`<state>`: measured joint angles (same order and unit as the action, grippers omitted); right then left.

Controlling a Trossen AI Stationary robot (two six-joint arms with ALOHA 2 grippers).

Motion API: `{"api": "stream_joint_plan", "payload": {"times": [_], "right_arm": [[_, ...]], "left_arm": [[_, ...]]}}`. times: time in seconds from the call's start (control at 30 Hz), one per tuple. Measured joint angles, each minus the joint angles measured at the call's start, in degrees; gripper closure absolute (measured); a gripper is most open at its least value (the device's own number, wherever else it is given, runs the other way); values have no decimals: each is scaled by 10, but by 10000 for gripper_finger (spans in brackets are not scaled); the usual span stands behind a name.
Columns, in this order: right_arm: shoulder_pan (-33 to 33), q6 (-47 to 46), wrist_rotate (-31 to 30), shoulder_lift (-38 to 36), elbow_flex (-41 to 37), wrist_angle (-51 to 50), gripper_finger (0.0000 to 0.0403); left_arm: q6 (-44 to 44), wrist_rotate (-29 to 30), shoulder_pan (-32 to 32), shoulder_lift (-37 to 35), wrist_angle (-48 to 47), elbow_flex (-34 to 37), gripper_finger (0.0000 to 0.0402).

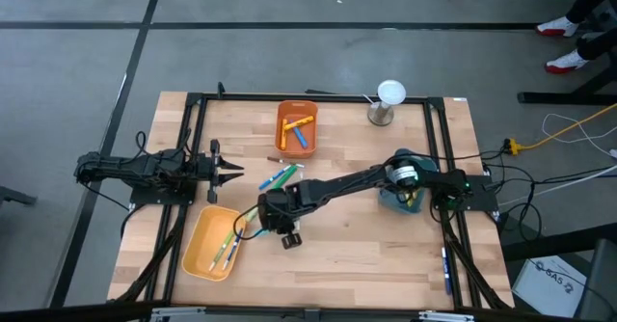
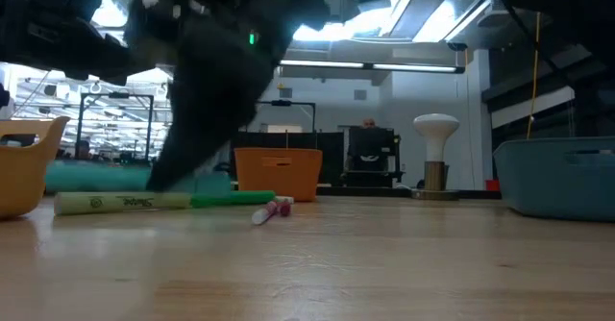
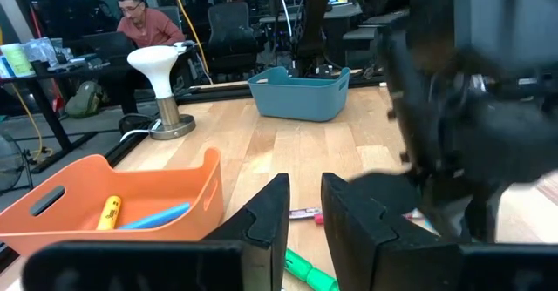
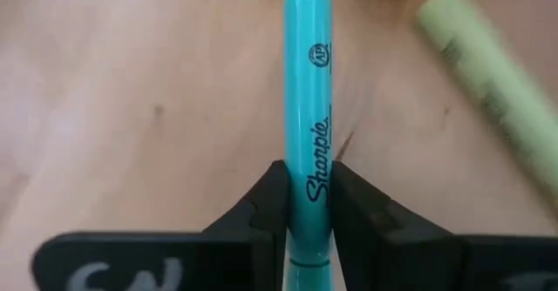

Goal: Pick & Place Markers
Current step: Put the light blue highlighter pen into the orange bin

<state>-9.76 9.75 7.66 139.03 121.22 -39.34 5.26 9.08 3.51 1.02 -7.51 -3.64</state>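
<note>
My right gripper (image 4: pixel 307 206) pinches a teal marker (image 4: pixel 307 108) low on its barrel, near the yellow bin (image 1: pixel 198 256) at seven o'clock; I judge it could pivot when lifted; left gripper (image 3: pixel 302 211), nearly closed, waits empty at nine.

Wooden table (image 1: pixel 366 245) holding orange bin (image 1: pixel 298 127), yellow bin (image 1: pixel 210 244), teal bin (image 1: pixel 402 197) and a white-topped metal stand (image 1: pixel 388 104).
</note>
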Motion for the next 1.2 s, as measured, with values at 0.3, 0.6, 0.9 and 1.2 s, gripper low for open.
{"api": "stream_joint_plan", "payload": {"times": [0.3, 0.6, 0.9, 1.2], "right_arm": [[0, -25, 1, -47, 1, -49, 336], [-29, -72, -16, -93, 2, -109, 336], [-52, -106, -47, -110, 2, -115, 336], [-73, -167, -101, -111, 2, -116, 336]], "left_arm": [[0, 0, 0, 0, 0, 0, 339], [0, 0, 0, 0, 0, 0, 334], [0, 0, 0, 0, 0, 0, 336], [0, 0, 0, 0, 0, 0, 337]]}}
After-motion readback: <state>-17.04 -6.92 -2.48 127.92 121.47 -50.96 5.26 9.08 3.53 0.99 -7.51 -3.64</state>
